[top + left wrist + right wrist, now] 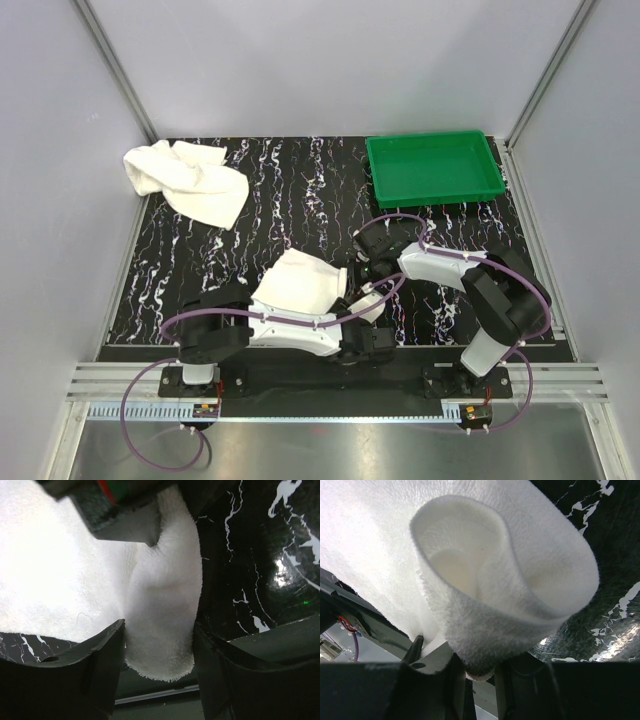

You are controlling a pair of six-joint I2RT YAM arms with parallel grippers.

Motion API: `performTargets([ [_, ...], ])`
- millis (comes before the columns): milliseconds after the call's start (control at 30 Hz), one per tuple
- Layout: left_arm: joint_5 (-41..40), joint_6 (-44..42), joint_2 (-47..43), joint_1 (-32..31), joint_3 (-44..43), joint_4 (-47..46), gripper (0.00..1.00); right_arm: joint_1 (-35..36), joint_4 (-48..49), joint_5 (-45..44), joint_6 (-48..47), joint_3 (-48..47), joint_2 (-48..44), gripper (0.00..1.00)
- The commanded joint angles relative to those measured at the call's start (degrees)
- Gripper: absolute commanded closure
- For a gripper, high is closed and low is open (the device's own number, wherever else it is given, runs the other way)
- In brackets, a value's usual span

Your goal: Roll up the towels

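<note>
Claws of mine both work the near middle of the bench (300,190); at the far-left corner the larger towel (190,180) lies crumpled, well apart. My left claw (159,645) straddles a folded end of the smaller towel (298,285), jaws parted and brushing it; whether it pinches I cannot tell. My right claw (480,672) is part open at the curl's lower edge. Soft, light, floppy terry will likely spring open: I'd hold the outer layer's edge.

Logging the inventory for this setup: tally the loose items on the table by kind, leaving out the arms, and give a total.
White terry towels: 2
Green plastic tray: 1
Total: 3
</note>
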State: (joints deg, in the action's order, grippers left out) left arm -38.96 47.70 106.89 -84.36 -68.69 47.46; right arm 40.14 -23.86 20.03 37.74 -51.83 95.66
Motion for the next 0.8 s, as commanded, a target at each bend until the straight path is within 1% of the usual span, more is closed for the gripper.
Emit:
performTargets([
  [0,2.6,-2.6,-0.6,-0.1,0.1,-2.9,0.46,0.3,-1.9,-0.7,-1.3,-0.9,1.0,0.69],
  [133,2.9,-2.5,-0.1,0.0,0.4,-2.8,0.61,0.3,-2.2,-0.7,-1.6,-1.2,1.3,0.69],
  [167,2.9,-2.4,0.0,0.0,0.7,-2.6,0.70,0.3,-2.2,-0.8,-1.6,-1.3,1.1,0.69],
  [233,2.9,-2.3,-0.4,0.1,1.0,-2.8,0.79,0.3,-2.6,-1.1,-1.9,-1.3,1.1,0.69],
  [267,3.2,-2.3,-0.6,0.1,1.5,-3.1,0.85,0.3,-2.6,-1.2,-2.0,-1.3,1.2,0.69],
  [333,3.9,-2.3,-2.0,0.4,2.3,-4.0,0.93,0.3,-2.9,-1.5,-2.2,-1.4,1.3,0.68],
  [367,4.8,-2.2,-2.7,0.6,3.4,-4.5,0.95,0.3,-3.1,-1.6,-2.2,-1.5,1.3,0.68],
  [467,7.6,-1.6,-6.3,1.3,6.8,-7.6,1.00,0.1,-4.2,-2.8,-2.8,-2.2,1.2,0.60],
  [500,8.5,-0.9,-7.5,2.0,7.9,-8.7,1.00,0.0,-4.7,-3.3,-2.9,-2.5,1.4,0.49],
  [633,13.4,0.9,-13.8,4.1,15.2,-15.8,1.00,-1.8,-7.4,-5.6,-4.4,-3.8,1.0,0.32],
  [767,18.6,1.8,-17.4,5.9,19.5,-20.6,1.00,-6.3,-9.5,-6.6,-6.3,-4.5,-0.5,0.27],
])
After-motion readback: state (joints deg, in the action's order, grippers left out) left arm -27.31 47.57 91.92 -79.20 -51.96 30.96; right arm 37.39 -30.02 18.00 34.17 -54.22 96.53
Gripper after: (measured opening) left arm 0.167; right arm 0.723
